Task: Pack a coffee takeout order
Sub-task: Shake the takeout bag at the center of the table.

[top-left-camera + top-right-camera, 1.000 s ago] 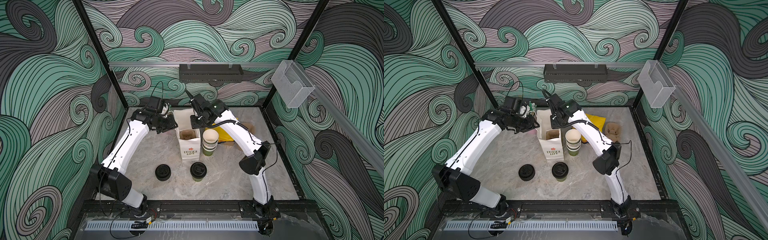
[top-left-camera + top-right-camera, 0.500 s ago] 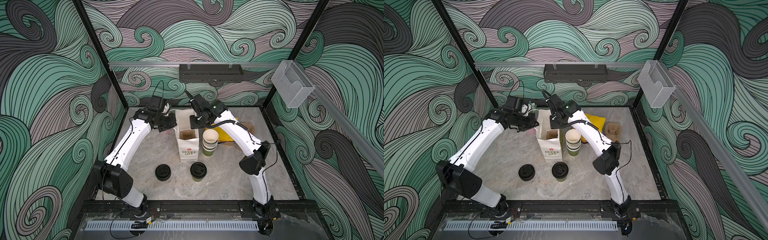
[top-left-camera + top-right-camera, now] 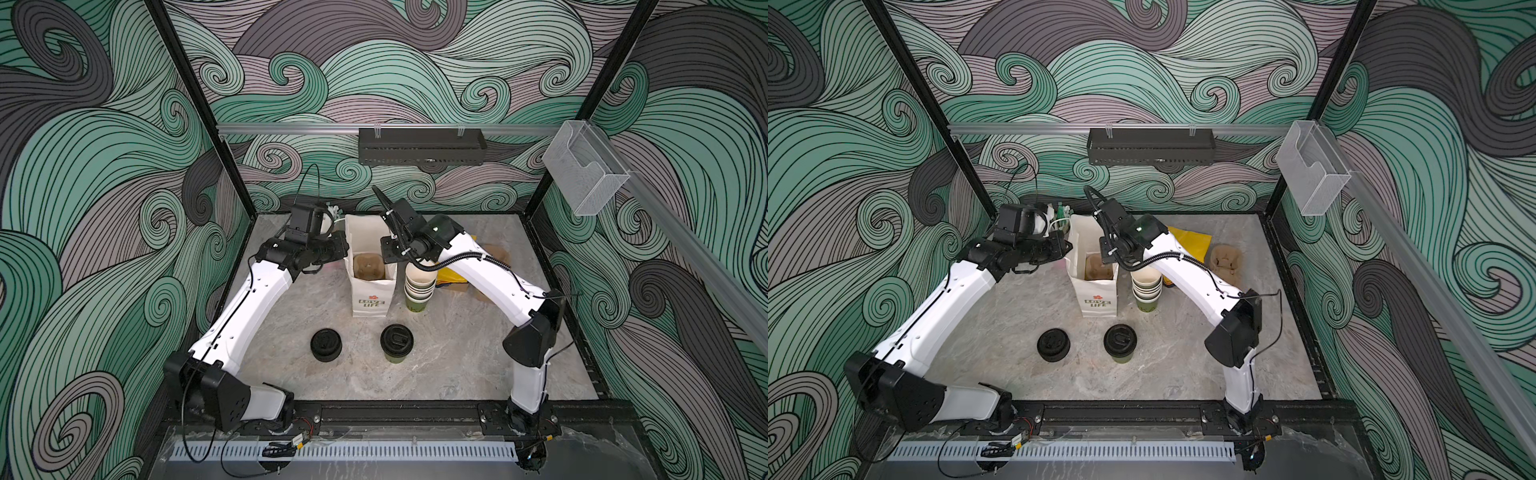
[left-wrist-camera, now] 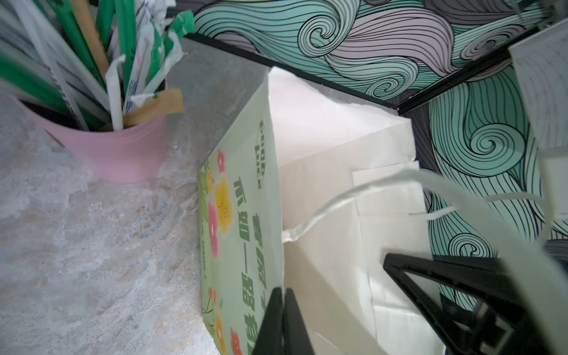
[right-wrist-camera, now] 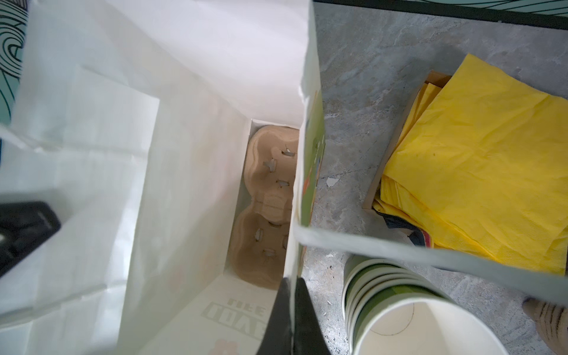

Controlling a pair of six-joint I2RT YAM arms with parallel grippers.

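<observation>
Pulp carrier (image 3: 369, 266) low inside paper bag (image 3: 371, 293). Lidded cup (image 3: 397, 343) upright on table (image 3: 457, 365), front of bag, likely nearer right gripper (image 3: 392, 262).
Left wrist: left gripper (image 4: 283, 302) pinched shut on bag wall.
Right wrist: right gripper (image 5: 292, 307) pinched on opposite wall; carrier long axis along bag.

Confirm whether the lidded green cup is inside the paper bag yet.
No: the lidded green cup stands on the table, outside the paper bag, which holds the pulp carrier.
</observation>
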